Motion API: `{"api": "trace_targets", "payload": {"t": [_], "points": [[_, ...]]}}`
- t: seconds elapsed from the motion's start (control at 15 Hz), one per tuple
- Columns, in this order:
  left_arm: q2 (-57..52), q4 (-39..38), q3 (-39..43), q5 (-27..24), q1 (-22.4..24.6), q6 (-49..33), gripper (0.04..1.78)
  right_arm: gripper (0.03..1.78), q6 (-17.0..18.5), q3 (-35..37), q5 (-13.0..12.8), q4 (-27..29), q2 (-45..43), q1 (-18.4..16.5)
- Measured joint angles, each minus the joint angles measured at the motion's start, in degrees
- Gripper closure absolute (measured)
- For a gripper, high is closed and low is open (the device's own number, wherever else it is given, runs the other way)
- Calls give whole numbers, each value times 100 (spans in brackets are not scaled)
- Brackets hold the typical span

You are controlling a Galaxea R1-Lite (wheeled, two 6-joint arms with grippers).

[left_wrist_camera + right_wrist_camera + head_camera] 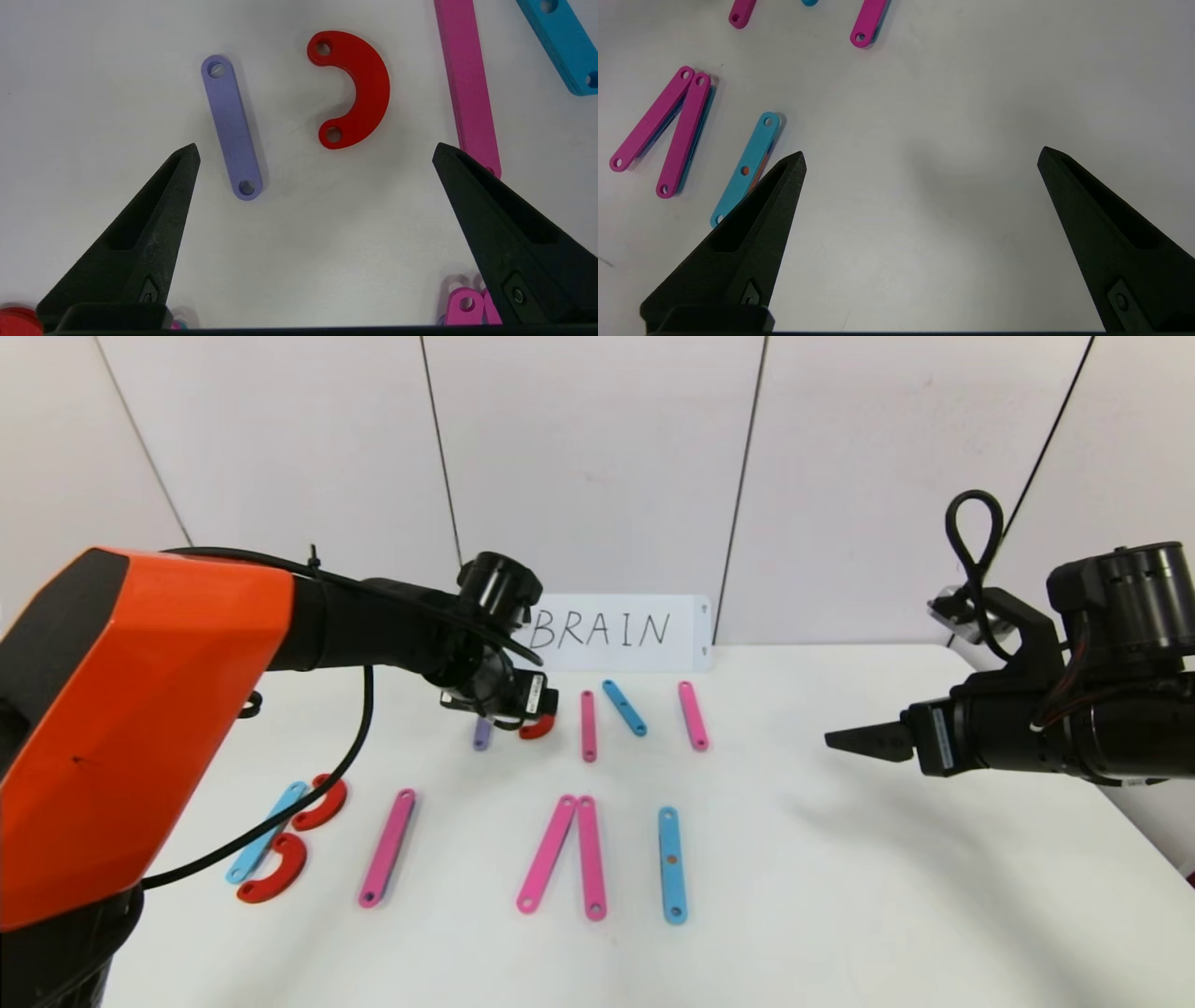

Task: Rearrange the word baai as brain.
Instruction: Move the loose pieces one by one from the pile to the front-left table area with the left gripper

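White bench (840, 896): purple strip (231, 127) lies pointing away from the robot, under the wide-open left claw (316, 154); right claw (921, 161) open too

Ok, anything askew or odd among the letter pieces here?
Nothing damaged. The near row is incomplete: B, one lone slanted pink strip, an A without crossbar, a blue I. Spare pieces lie loose below the card.

Bright, even overhead light on a white table (840, 896). Soft, faint shadows beside the strips (672, 863) and under the right gripper (854, 739). No glare; all views are sharp.
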Motion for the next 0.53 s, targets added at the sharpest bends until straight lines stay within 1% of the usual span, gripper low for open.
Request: {"api": "trace_targets", "payload": {"t": [0.27, 0.53], "points": [[394, -33, -257, 44, -138, -7, 8, 7, 6, 59, 9, -307, 11, -9], [805, -33, -714, 358, -178, -71, 8, 7, 5, 87, 11, -322, 28, -23]]}}
